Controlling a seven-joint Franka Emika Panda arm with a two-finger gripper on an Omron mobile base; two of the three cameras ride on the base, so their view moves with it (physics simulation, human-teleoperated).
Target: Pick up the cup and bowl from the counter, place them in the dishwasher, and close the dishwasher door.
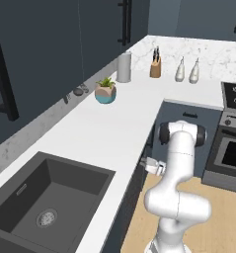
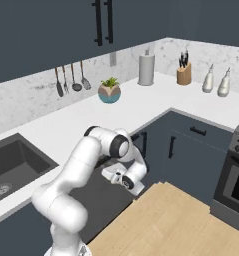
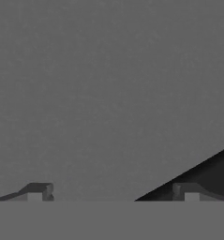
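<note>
My gripper [image 3: 113,192] is open, its two dark fingertips [image 3: 38,191] spread wide and close up against a flat grey panel [image 3: 108,93] with nothing between them. The hand [image 2: 120,178] hangs low, just under the front edge of the white counter [image 2: 141,107], against the dark dishwasher door [image 2: 103,202]. The left base view has the hand [image 1: 151,165] tucked beside the counter's edge [image 1: 124,163]. I cannot tell whether the door stands fully shut. The cup, the bowl and the wire rack are out of view.
A dark sink [image 1: 50,197] sits at the near left. The counter carries a teal plant pot [image 1: 105,92], a tall grey canister [image 1: 124,67], a knife block [image 1: 155,65] and two bottles [image 1: 187,70]. The oven [image 1: 232,148] stands right, over wooden floor [image 2: 176,220].
</note>
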